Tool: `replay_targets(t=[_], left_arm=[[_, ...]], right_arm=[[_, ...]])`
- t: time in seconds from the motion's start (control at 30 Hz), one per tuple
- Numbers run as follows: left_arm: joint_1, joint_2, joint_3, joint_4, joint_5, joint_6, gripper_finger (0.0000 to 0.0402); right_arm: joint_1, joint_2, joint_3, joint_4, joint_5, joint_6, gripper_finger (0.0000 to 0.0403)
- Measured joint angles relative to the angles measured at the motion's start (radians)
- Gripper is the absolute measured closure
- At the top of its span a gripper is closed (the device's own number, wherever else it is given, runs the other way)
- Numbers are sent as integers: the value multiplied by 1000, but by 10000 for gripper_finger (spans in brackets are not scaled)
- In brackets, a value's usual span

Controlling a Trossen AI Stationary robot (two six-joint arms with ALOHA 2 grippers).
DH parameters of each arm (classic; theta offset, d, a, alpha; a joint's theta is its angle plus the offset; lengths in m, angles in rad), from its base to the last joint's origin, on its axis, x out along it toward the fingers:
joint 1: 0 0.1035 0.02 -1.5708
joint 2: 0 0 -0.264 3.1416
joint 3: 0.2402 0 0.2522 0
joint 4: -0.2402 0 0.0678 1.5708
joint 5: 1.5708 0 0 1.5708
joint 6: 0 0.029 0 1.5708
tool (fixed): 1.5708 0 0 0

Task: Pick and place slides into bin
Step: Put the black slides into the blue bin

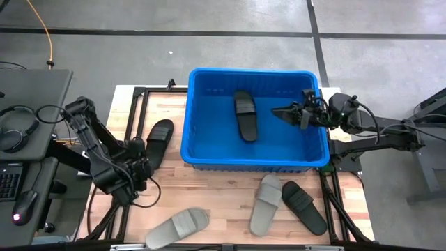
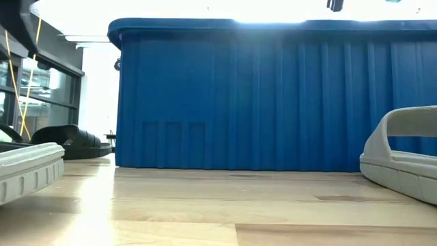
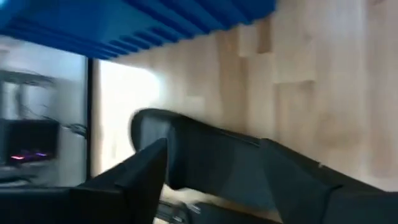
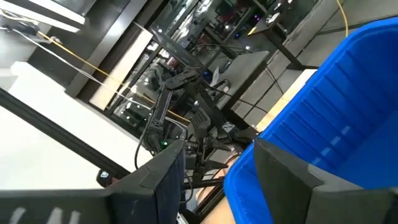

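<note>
The blue bin point(image 1: 209, 150) stands at the table's far middle, with one black slide point(image 1: 245, 115) lying flat on its floor. A second black slide point(image 1: 159, 139) lies on the wood left of the bin. My left gripper point(image 1: 143, 155) is open at this slide's near end, and in the left wrist view point(image 3: 214, 152) the slide point(image 3: 205, 146) lies right before the fingers. My right gripper point(image 1: 284, 111) hangs open over the bin's right part, with nothing between its fingers point(image 4: 217, 180). My left gripper stands open at the near end of the black slide on the table; whether its fingers touch the slide I cannot tell.
Two light grey slides point(image 1: 178, 226) point(image 1: 266, 204) and a black one point(image 1: 303, 206) lie on the table near its front edge. In the low view a grey slide point(image 2: 403, 157) lies at the right before the bin wall point(image 2: 273, 96). A desk with headphones point(image 1: 17, 129) stands left.
</note>
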Motion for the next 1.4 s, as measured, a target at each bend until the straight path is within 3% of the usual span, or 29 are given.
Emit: replay_targets(t=[0.1,0.23,0.37,0.6,0.77,0.93,1.03,1.1,1.4], left_arm=[[54,1,-59,1,-4,6,122],[124,1,-120,47,-5,62,115],[197,1,-141,110,1,158,136],[295,1,-141,112,4,167,179],[303,1,-124,106,19,166,195],[282,-1,-20,101,8,118,201],[256,-23,28,82,-53,29,204],[249,-52,37,79,-63,-114,204],[252,-176,39,114,161,-688,223]], right_arm=[[0,12,0,-7,4,-11,224],[0,38,0,-9,4,-18,224],[0,70,0,-9,-7,-16,224],[0,123,0,-16,-62,-17,224],[0,140,0,-26,-83,-18,224],[0,137,0,-32,-98,-24,224],[0,134,0,-22,-114,-42,224],[0,134,0,-20,-120,-44,224],[0,131,0,-20,-176,-56,224]])
